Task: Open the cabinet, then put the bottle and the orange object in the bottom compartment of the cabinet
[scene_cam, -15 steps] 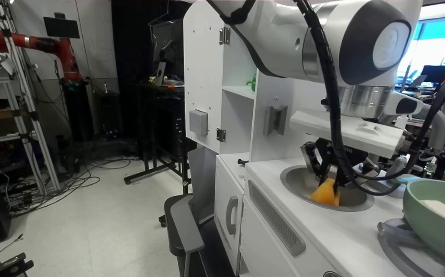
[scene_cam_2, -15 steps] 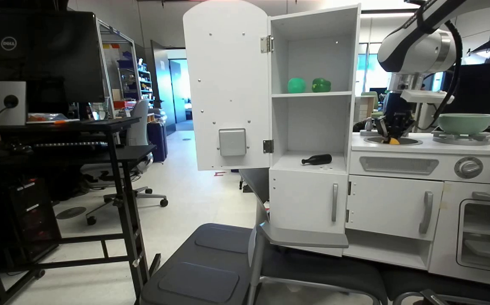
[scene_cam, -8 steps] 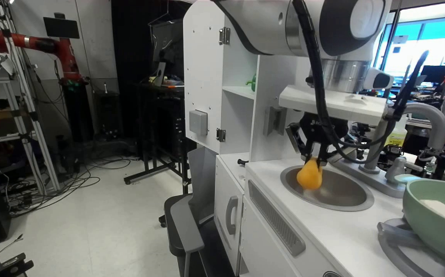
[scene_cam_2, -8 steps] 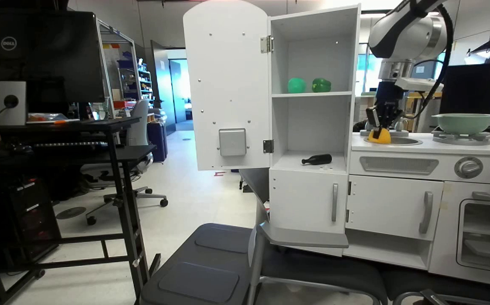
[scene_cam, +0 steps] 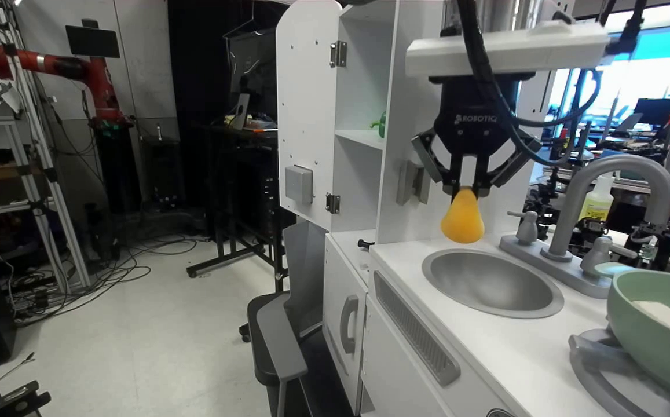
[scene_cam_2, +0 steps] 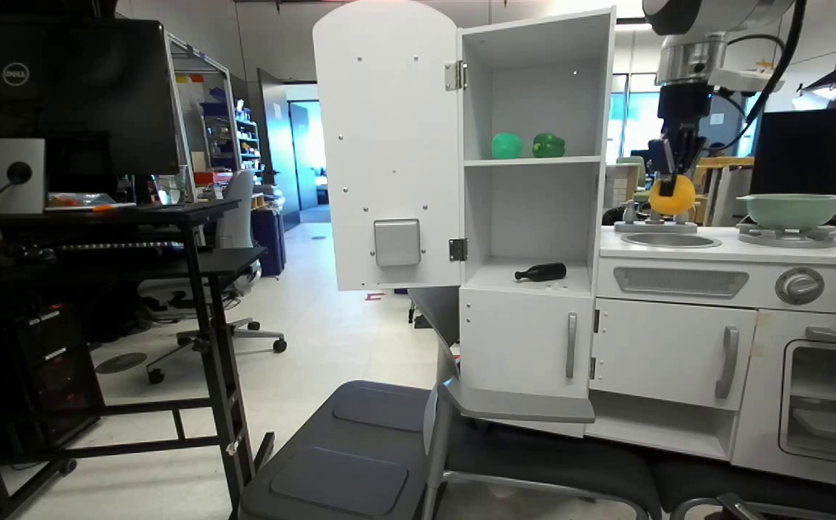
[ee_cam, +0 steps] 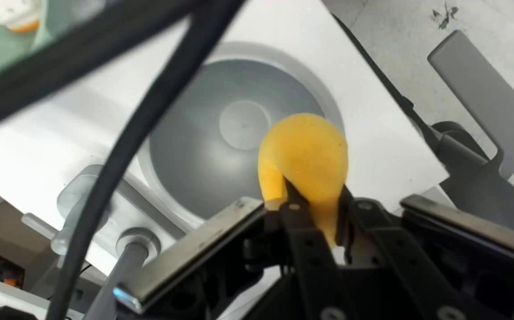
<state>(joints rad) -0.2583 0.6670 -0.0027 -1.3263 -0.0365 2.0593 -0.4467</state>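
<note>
The cabinet (scene_cam_2: 553, 87) has its white door (scene_cam_2: 392, 137) swung wide to the side. Inside the bottom compartment (scene_cam_2: 529, 217) the dark bottle (scene_cam_2: 542, 271) lies on its side; in an exterior view only its neck (scene_cam: 363, 244) shows past the compartment edge. My gripper (scene_cam: 469, 192) is shut on the narrow upper end of the orange object (scene_cam: 462, 223), a smooth pear-like lump hanging round end down. It is above the back edge of the sink, beside the cabinet's side wall. In the wrist view the orange object (ee_cam: 306, 151) sits between the fingers (ee_cam: 299, 218).
Below is the round sink (scene_cam: 494, 281), with a grey faucet (scene_cam: 586, 200) behind it. A green bowl (scene_cam_2: 793, 210) stands on the burner. Between gripper and compartment rises the cabinet's side wall (scene_cam: 404, 127). Two green things (scene_cam_2: 548, 145) sit on the upper shelf.
The gripper has risen out of the sink with the orange object in its grip. The arm has turned so the gripper now hangs nearly straight down. Bottle and door have not moved.
</note>
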